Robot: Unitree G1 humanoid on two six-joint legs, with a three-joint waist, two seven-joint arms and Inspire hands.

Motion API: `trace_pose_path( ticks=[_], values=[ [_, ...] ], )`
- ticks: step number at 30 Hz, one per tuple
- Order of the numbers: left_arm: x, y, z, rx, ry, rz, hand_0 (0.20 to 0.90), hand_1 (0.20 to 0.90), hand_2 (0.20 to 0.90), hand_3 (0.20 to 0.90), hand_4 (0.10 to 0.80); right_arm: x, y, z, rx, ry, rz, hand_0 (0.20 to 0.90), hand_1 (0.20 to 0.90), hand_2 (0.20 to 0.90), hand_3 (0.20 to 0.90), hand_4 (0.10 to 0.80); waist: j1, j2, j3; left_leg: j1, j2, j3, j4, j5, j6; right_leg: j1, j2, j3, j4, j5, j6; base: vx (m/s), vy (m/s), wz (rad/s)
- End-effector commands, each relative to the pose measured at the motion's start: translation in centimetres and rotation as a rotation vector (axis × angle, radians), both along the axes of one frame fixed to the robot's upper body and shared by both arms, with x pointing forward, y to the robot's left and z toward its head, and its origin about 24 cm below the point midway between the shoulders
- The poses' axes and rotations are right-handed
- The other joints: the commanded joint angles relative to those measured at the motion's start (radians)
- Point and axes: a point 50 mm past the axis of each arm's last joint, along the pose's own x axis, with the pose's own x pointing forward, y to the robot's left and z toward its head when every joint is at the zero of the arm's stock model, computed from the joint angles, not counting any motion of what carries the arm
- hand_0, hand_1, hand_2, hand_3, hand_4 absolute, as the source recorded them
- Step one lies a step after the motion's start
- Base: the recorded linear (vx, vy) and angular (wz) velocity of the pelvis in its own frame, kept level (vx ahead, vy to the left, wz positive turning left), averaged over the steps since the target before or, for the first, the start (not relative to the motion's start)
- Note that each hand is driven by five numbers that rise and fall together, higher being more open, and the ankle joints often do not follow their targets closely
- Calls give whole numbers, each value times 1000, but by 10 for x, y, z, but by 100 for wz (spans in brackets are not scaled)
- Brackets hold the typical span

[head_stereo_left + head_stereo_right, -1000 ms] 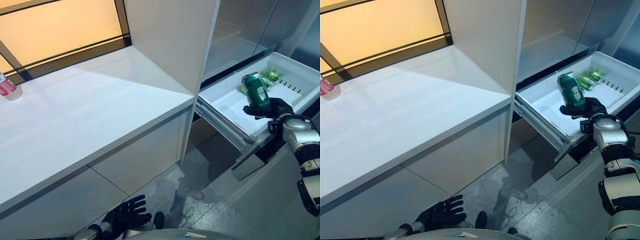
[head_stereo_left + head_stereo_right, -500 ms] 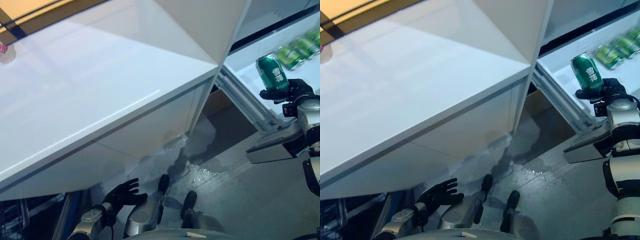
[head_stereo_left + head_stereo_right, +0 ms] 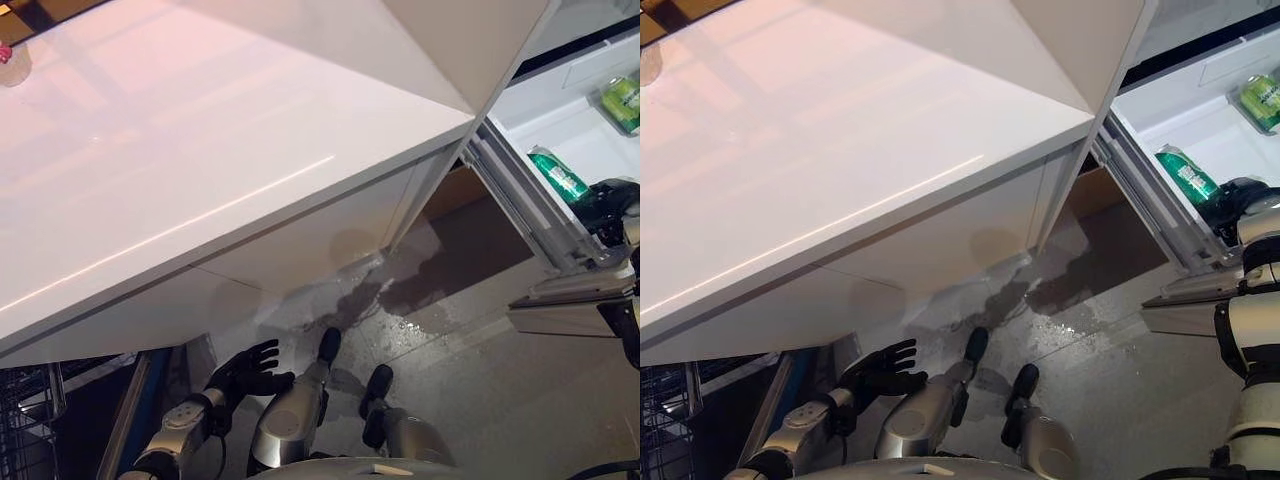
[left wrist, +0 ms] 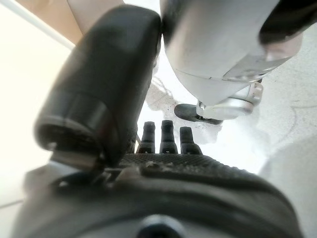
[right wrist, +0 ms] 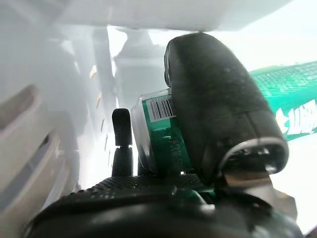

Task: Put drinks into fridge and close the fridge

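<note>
The robot's dark right hand [image 3: 1240, 200] is down inside the pulled-out white plastic fridge drawer [image 3: 1160, 110], and its fingers [image 5: 122, 130] and thumb are curled round a green aluminium drink can [image 3: 1186, 176], pinching it between them. The can lies tilted, nearly on its side, its top pointing away from the fingers toward the drawer's near rail; I cannot tell whether it already rests on the drawer floor or hangs just above it. Past the fingertips, deeper in the drawer, at least one other green can [image 3: 1262, 97] lies flat, well apart from the held one.

The main risk, as I judge it, is in the letting go. A round can released on its side is free to roll, and if it leaves the fingers while still clear of the floor it may drop, bounce and run toward the near wall or knock the can behind. If it ends up propped against the rail or standing proud of the rim, the drawer could jam when pushed shut. The hand itself sits low between the drawer walls, so lifting out at an angle might catch the rim and jolt the whole drawer.

The left hand [image 3: 243, 372] hangs low beside the white glossy desk [image 3: 200, 180], fingers loosely spread and holding nothing.
</note>
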Motion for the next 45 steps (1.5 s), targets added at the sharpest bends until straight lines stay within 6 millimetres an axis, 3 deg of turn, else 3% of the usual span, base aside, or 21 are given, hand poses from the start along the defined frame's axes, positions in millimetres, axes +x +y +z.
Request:
trace_pose_path(
  ticks=[1,4,8,21,32,39,45],
  values=[
    [-25,11,-6,52,52,-64,900,900,900,900,800,0,0,20,-46,21,99,900,900,900,900,800,2,-49,-66,-23,-41,71,154,-193,21,-95,-23,58,162,-62,4,53,29,6],
    [-29,15,-8,68,79,-58,900,900,900,900,800,4,4,22,-34,-35,129,900,900,900,900,800,2,-54,-77,-7,-43,69,148,-198,22,-78,-23,63,151,-61,8,36,32,4],
    [-33,20,-10,89,114,-47,900,900,900,900,800,17,22,36,39,-237,206,900,900,900,900,800,-8,-64,-96,14,-44,75,135,-200,23,-60,-22,69,138,-59,14,8,35,0],
    [-53,16,-18,90,165,-55,900,900,900,900,800,9,28,55,250,-625,238,900,900,900,900,800,-50,-94,-180,86,-37,115,92,-221,22,-1,-16,97,75,-38,43,-16,26,-8],
    [-67,23,-28,108,249,57,900,900,900,900,800,8,35,43,243,-571,257,900,900,900,900,800,-78,-111,-262,130,-27,157,63,-229,9,36,-11,112,26,-29,54,-44,5,-12],
    [-69,22,-29,106,262,65,900,900,900,900,800,8,34,38,329,-595,229,900,900,900,900,800,-67,-119,-274,142,-31,157,62,-235,7,56,-14,102,11,-28,58,11,9,-4],
    [-68,20,-29,108,261,54,900,900,900,900,800,8,26,36,299,-561,183,900,900,900,900,800,-48,-118,-258,133,-30,154,71,-236,10,51,-23,84,17,-27,59,-14,31,3]
  ],
)
